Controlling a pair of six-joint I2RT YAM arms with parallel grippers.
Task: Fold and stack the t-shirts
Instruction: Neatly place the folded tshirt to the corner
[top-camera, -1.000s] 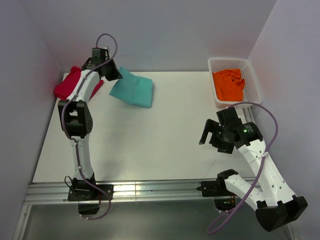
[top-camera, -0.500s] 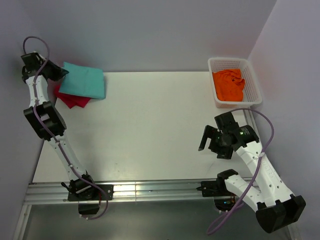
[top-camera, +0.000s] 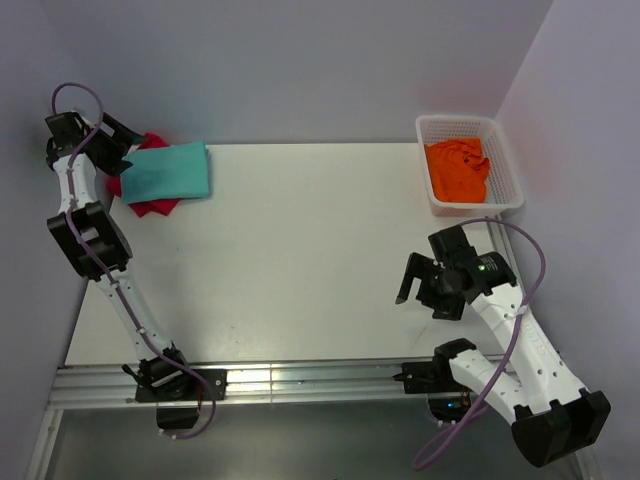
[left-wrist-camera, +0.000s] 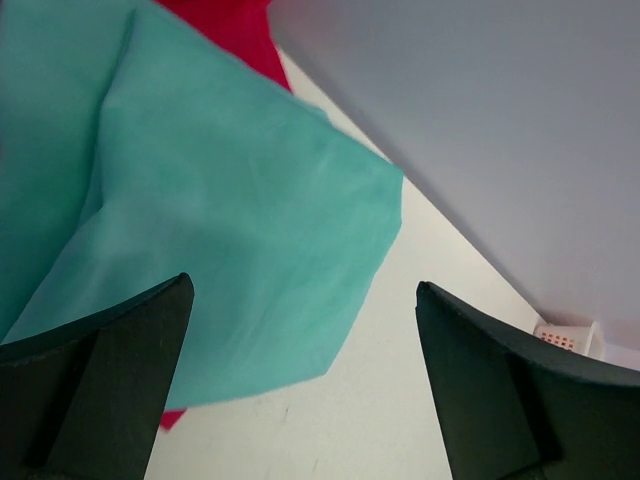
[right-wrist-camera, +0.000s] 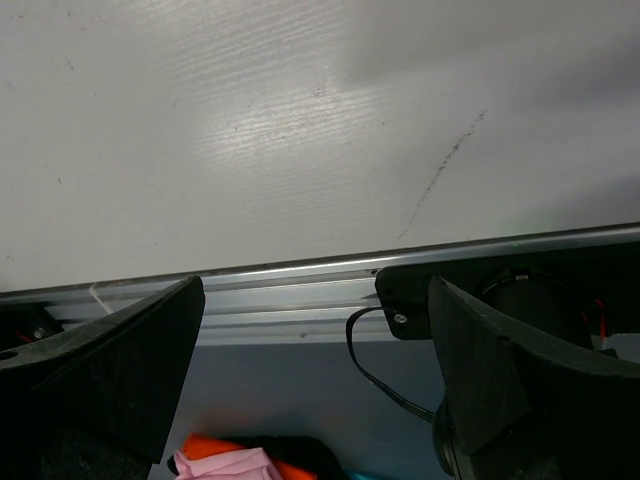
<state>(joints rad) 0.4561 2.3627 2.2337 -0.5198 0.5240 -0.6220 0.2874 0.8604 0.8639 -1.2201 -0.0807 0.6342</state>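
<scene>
The folded teal-green t-shirt (top-camera: 172, 172) lies on top of the crimson-red t-shirt (top-camera: 152, 206) at the table's far left corner. My left gripper (top-camera: 127, 148) stands open just left of the pile, with nothing between its fingers. In the left wrist view the teal shirt (left-wrist-camera: 220, 200) fills the upper left, the red shirt (left-wrist-camera: 232, 30) peeks out behind it, and the left gripper (left-wrist-camera: 302, 287) is spread wide above the shirt's edge. The orange t-shirt (top-camera: 458, 168) lies crumpled in the white basket (top-camera: 470, 124). Over the table's near right, my right gripper (top-camera: 412, 285) hangs open and empty.
The basket stands at the far right corner against the wall. Walls close in the table on the left, back and right. In the right wrist view the right gripper (right-wrist-camera: 315, 283) hangs over the aluminium rail (right-wrist-camera: 280, 290) along the table's near edge.
The left gripper carried the teal shirt left over the red one, then opened and let it go. The teal shirt has settled flat on the red shirt. The right arm barely moved.
</scene>
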